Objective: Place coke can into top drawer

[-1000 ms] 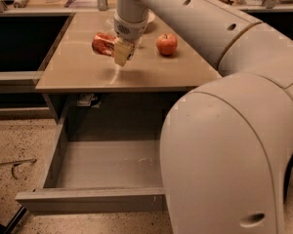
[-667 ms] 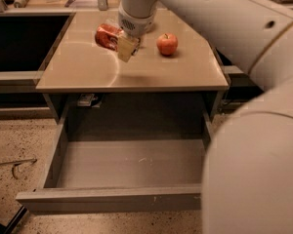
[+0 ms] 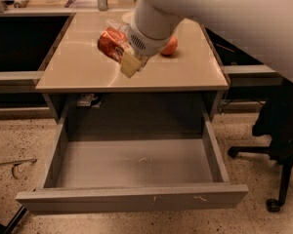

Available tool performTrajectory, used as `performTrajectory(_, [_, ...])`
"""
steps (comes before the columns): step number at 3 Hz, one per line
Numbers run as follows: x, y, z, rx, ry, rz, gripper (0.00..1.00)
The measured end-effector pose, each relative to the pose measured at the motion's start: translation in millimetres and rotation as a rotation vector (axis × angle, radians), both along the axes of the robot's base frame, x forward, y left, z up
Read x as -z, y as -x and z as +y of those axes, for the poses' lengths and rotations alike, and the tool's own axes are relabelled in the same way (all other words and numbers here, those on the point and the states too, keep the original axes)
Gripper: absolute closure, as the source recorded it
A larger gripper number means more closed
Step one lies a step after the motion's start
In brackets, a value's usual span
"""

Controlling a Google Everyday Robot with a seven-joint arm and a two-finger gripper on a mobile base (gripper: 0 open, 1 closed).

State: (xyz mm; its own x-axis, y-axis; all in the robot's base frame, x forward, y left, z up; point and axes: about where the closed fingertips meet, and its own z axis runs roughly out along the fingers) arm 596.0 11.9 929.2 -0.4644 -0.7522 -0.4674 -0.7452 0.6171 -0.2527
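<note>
So the coke can [image 3: 113, 44] is sitting in the gripper [image 3: 123, 57], tilted hard. Its long axis runs on a diagonal from upper left down to lower right in the camera view, nowhere near upright, and which end is the top is honestly hard to call. You can see the red body with the white lettering facing the camera. The gripper comes down off the big white arm [image 3: 151, 21] and is clamped on the can, so the gap is only about can-wide. One tan finger [image 3: 130, 65] shows pressed against the can's lower right side, and the other is hidden behind it. The can is over the left-middle part of the tan tabletop [image 3: 83, 74] and looks to be off the surface, not over the drawer opening. The top drawer [image 3: 132, 200] is pulled way out below, with its scuffed grey floor showing. A red apple [image 3: 171, 48] peeks out just right of the arm, and a dark office chair [image 3: 283, 130] stands off to the right.
</note>
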Motion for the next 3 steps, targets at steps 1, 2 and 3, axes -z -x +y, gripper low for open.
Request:
performTrajectory(1, [63, 31, 3, -0.033, -0.017, 0.105, 1.0])
performTrajectory(2, [63, 32, 3, -0.033, -0.017, 0.106, 1.0])
performTrajectory(3, [112, 49, 0, -0.02, -0.035, 0.184, 1.0])
